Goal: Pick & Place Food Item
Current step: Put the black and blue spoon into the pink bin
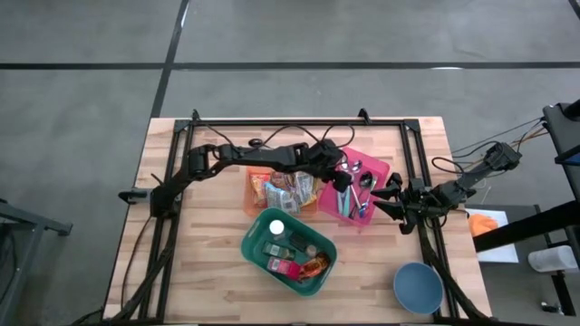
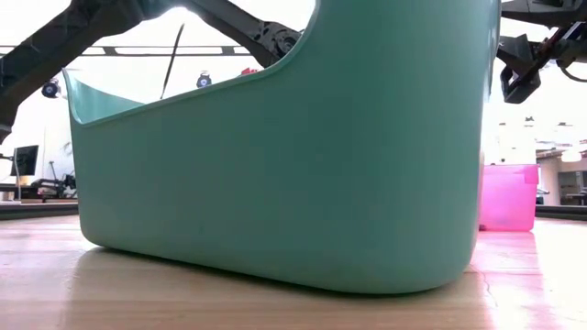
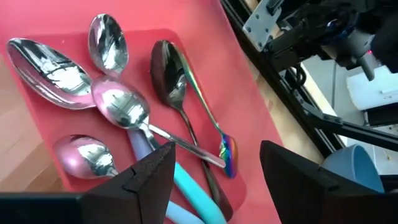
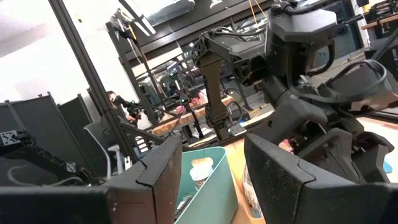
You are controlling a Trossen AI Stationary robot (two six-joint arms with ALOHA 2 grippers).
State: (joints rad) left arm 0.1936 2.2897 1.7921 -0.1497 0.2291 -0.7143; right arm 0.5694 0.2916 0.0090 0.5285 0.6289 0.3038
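Left gripper hangs with fingers parted and empty over the spoons in the pink tray. Right gripper waits beside that tray, fingers apart, grasping nothing.

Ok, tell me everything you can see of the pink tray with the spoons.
The pink tray is a shallow, plastic-looking rectangular bin lying flat on the wooden table, turned at an angle, right of the orange bin and above the green bin. It holds several spoons: silver ones, a dark iridescent one, a pinkish one and teal handles. The left gripper hovers over it, jaws open, holding nothing.
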